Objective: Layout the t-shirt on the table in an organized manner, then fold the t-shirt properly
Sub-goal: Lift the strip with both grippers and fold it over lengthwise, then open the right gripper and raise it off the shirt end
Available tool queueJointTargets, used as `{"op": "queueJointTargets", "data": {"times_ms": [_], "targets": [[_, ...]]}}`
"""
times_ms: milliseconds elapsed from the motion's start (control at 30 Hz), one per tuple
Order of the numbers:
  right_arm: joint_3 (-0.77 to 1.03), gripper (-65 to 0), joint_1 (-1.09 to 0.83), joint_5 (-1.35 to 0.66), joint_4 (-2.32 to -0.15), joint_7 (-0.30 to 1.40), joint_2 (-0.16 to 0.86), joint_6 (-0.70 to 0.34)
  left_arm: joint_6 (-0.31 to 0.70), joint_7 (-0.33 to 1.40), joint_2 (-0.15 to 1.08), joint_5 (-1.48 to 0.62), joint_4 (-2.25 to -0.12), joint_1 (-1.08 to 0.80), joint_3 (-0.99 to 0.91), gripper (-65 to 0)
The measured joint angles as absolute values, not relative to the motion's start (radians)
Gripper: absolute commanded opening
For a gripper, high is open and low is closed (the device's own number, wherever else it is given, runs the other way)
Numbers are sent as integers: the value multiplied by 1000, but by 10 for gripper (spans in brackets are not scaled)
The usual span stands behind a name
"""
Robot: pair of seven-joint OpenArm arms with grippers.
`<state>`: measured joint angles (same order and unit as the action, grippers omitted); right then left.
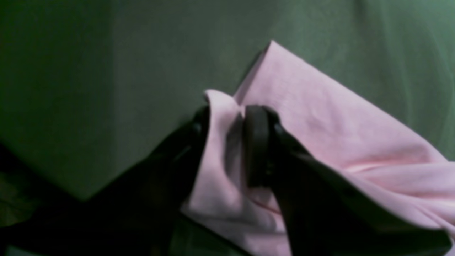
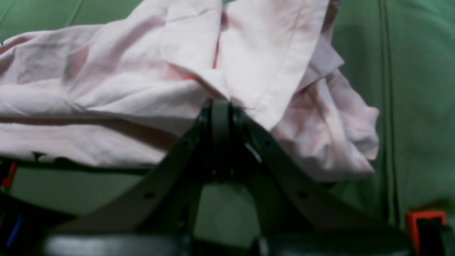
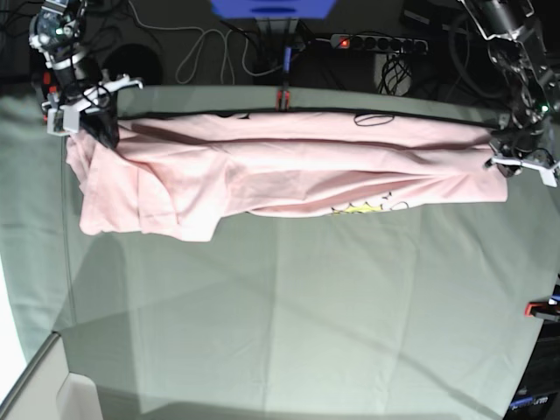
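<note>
Left wrist: left pincer (image 1: 227,117) stands part open, its two dark pads a little apart with a fold of the shirt (image 1: 320,117) running up between them; whether it grips the cloth or is letting go, I cannot tell. A pointed pink corner lies flat on the desk (image 1: 106,71) just beyond.

Right wrist: right pincer (image 2: 221,106) is closed tight, nipping a hem fold of the shirt (image 2: 106,89). Bunched cloth, likely a sleeve, hangs crumpled to one side. A red clamp (image 2: 424,218) shows at the desk (image 2: 419,89) edge.

Base: shirt (image 3: 289,171) is stretched long across the far part of the desk (image 3: 289,306), one pincer at each end, right pincer (image 3: 87,114) and left pincer (image 3: 516,157). The right pincer's end sags in a folded heap; a bit of print peeks from the near edge.

Handling: light, limp cotton, judged prone to sag, crease and slip from a loose nip.

Hold: best taken at hems, shoulders or corners, both ends kept taut so it spreads flat.
</note>
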<state>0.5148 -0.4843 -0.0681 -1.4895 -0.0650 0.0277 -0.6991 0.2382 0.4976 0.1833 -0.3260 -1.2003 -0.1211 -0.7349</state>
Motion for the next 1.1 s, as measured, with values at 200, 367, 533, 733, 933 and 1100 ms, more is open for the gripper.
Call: {"op": "queueJointTargets", "data": {"times_ms": [200, 367, 533, 733, 933, 1100], "targets": [[512, -650, -498, -68, -1489, -65, 28, -698, 236, 502, 183, -326, -1200, -98, -736, -478], [514, -650, -496, -69, -1463, -71, 34, -699, 239, 499, 185, -326, -1200, -68, -735, -478], [551, -650, -491, -68, -1377, -120, 50, -699, 239, 512, 185, -326, -1200, -69, -736, -478], [554, -650, -492, -68, -1310, -182, 52, -699, 239, 513, 185, -326, -1199, -72, -736, -477], [554, -650, -485, -68, -1301, -188, 54, -699, 239, 513, 185, -326, -1199, -72, -736, -370], [554, -650, -485, -68, -1301, -187, 54, -699, 239, 513, 185, -326, -1199, -72, -736, -324]]}}
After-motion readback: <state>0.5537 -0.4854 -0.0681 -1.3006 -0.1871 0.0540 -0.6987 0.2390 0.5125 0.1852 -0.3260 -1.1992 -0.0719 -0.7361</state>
